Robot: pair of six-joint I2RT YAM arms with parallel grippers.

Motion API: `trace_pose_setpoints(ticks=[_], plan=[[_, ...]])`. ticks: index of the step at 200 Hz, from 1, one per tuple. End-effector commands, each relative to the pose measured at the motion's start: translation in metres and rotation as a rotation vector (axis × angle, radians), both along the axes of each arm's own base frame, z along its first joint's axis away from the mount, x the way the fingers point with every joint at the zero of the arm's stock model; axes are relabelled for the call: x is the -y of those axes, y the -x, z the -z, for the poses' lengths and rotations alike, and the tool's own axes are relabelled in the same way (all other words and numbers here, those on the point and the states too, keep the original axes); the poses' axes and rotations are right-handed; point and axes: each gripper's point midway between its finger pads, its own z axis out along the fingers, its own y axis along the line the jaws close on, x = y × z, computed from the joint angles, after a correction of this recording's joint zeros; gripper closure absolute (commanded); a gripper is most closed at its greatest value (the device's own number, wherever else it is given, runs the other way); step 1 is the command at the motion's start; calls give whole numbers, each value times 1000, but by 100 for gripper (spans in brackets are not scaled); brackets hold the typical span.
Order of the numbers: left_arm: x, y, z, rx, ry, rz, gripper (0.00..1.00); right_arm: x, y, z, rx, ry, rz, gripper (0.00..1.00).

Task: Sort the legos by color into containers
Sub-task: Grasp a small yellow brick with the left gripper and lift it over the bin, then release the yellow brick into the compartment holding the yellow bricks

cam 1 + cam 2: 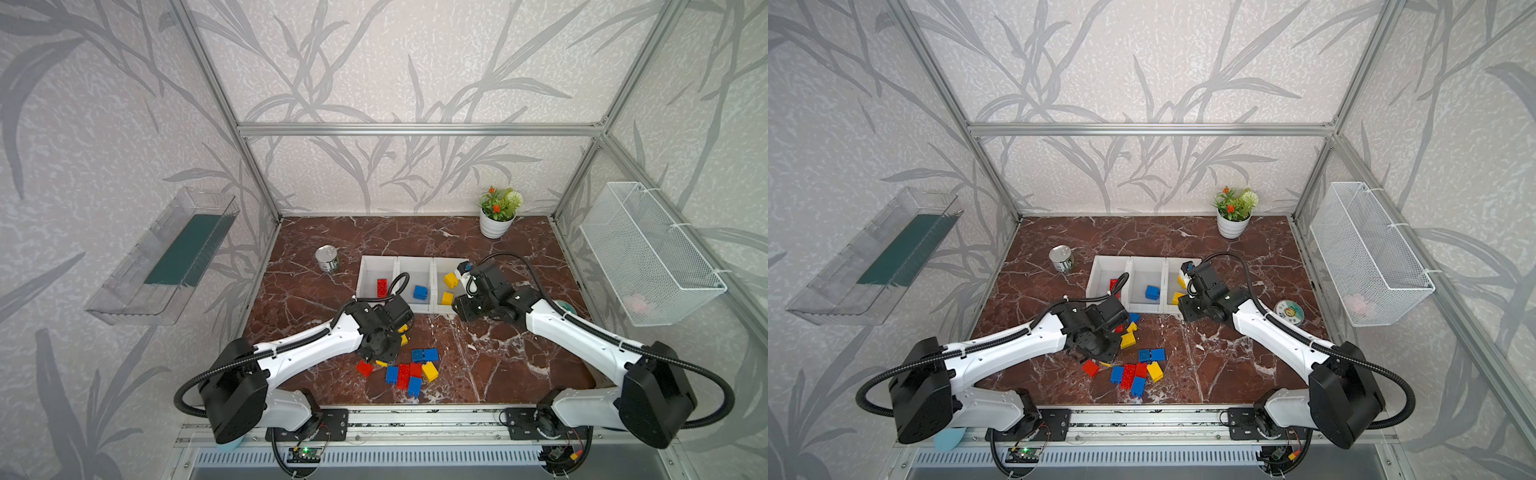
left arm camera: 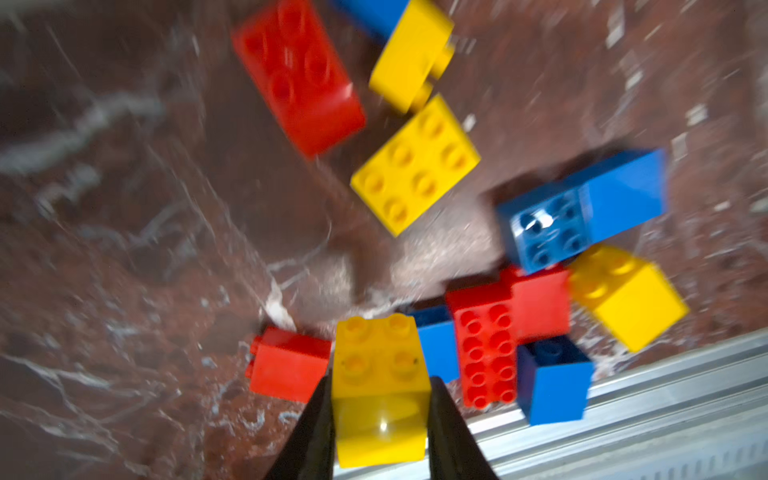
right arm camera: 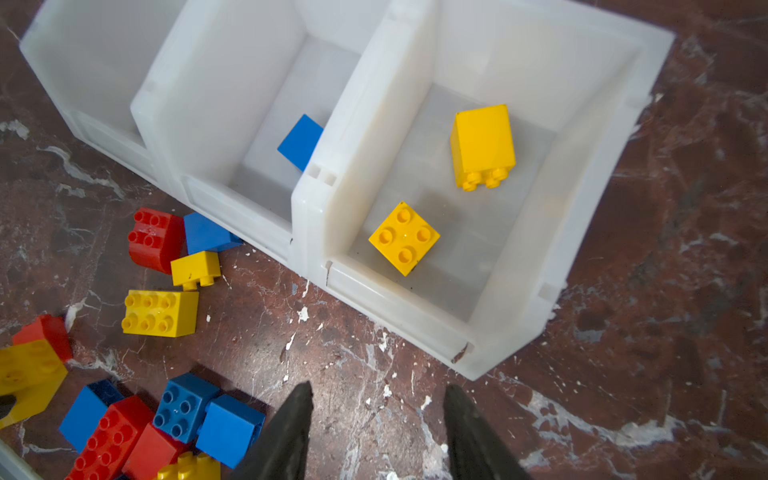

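My left gripper (image 2: 380, 379) is shut on a square yellow lego (image 2: 380, 395), low over the loose pile of red, blue and yellow legos (image 1: 409, 372) on the marble table. In both top views the wrist hides its jaws. The three white containers (image 1: 376, 266) stand in a row behind the pile. The left one holds a red lego (image 1: 382, 287), the middle one a blue lego (image 1: 420, 292), and the right one two yellow legos (image 3: 404, 237). My right gripper (image 3: 378, 390) is open and empty, raised by the right container (image 3: 519, 324).
A tin can (image 1: 327, 258) stands left of the containers and a potted plant (image 1: 496, 212) at the back right. A round disc (image 1: 1289, 311) lies beside the right arm. A wire basket (image 1: 652, 253) and a clear tray (image 1: 166, 253) hang on the side walls.
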Motion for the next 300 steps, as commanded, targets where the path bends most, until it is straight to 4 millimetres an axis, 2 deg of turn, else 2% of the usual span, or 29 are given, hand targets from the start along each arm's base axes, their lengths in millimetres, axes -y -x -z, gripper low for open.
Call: trace_pose_setpoints(ticks=[1,31,54,84,101,143,189,224,253,300], plan=[[13,-49,-43,213,-12,82,68,11,-6,-25,79,-8,68,49],[51,-110,-80,382,108,83,68,33,-13,-40,141,14,163,49],[91,-143,-93,430,222,137,68,55,-16,-50,169,20,254,49],[139,-170,-101,448,299,235,68,72,-15,-58,182,16,323,49],[157,-185,-106,457,318,260,68,79,-13,-62,178,29,345,49],[188,-206,-86,433,361,263,68,94,-19,-78,197,39,347,49],[200,-210,-63,394,374,276,67,100,-19,-86,212,26,354,49],[201,-206,-56,374,396,284,48,99,-20,-81,199,6,373,49],[198,-203,-61,383,417,278,38,98,-18,-77,195,-12,373,47],[176,-206,-78,457,432,214,37,89,-17,-72,176,-23,322,47]])
